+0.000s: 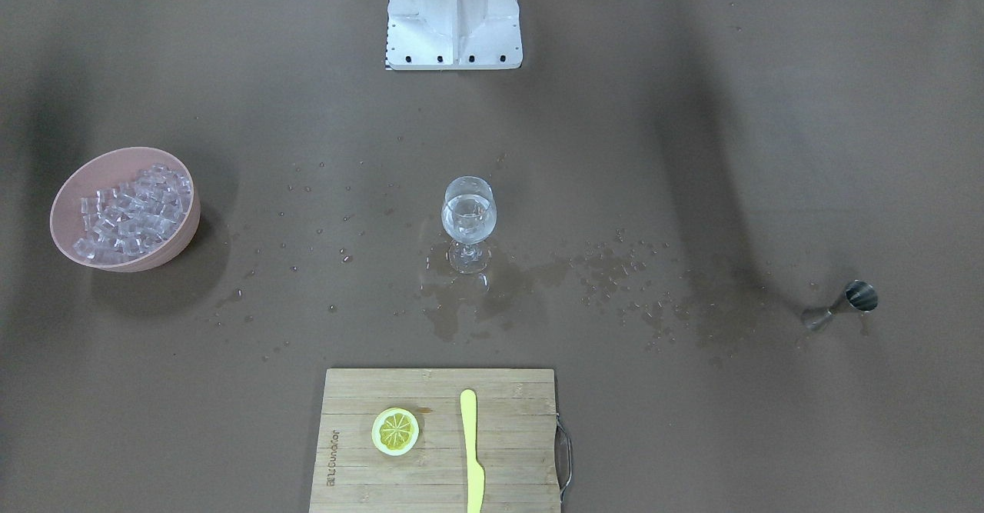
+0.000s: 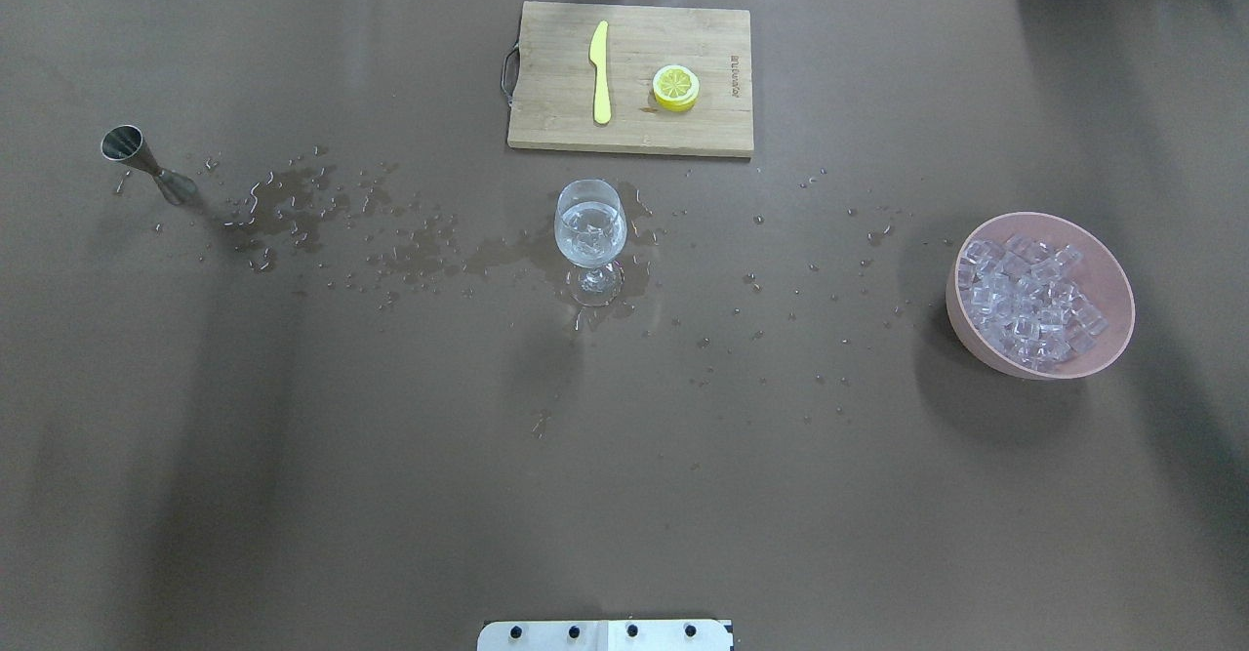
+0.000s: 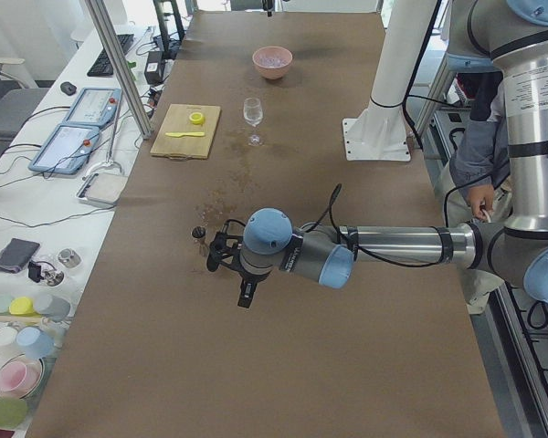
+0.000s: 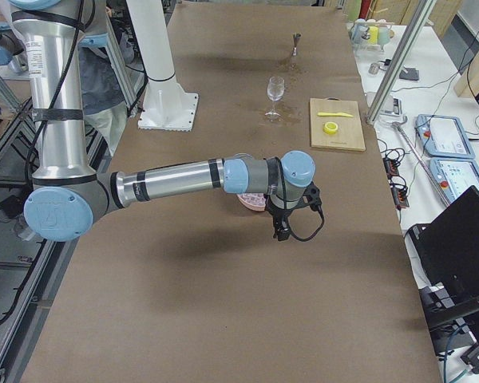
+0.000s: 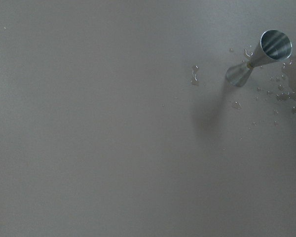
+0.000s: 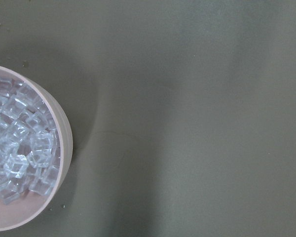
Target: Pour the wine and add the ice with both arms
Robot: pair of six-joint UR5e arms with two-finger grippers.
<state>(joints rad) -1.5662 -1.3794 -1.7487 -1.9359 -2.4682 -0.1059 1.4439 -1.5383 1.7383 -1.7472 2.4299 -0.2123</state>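
Note:
A stemmed wine glass [image 1: 469, 217] stands mid-table with clear wine [image 2: 589, 233] in it, and pale cubes seem to lie in the liquid. A pink bowl [image 1: 184, 232] holds many ice cubes [image 1: 134, 209]; it also shows in the overhead view [image 2: 961, 324] and the right wrist view [image 6: 64, 148]. A steel jigger [image 2: 146, 163] stands upright; the left wrist view [image 5: 259, 57] shows it empty. My left gripper [image 3: 246, 297] hangs above the table near the jigger. My right gripper [image 4: 281, 231] hangs beside the bowl. Both grippers are open.
A wooden cutting board [image 1: 507, 451] carries a lemon slice [image 1: 395, 431] and a yellow knife [image 1: 471, 451]. Spilled droplets and wet patches [image 1: 615, 282] spread between jigger, glass and bowl. The white pedestal [image 1: 453, 21] stands at the robot's side.

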